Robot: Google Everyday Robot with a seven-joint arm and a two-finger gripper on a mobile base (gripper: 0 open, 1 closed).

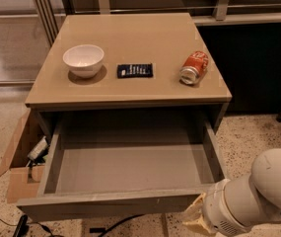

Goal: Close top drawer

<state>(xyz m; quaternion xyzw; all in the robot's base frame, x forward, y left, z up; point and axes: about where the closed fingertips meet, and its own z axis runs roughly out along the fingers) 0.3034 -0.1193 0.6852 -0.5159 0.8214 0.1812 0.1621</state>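
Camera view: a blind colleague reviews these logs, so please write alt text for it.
The top drawer stands pulled wide open, with the robot's gripper low by its front right corner. On the cabinet top sit a white bowl, a dark packet and a red can on its side.

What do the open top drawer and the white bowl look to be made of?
Top drawer: probably painted or laminated wood board, matte grey-taupe, with flat panels and square edges. White bowl: likely glazed ceramic, though plastic is possible; it has a smooth surface with a soft sheen. The claw sits by the right end of the drawer front.
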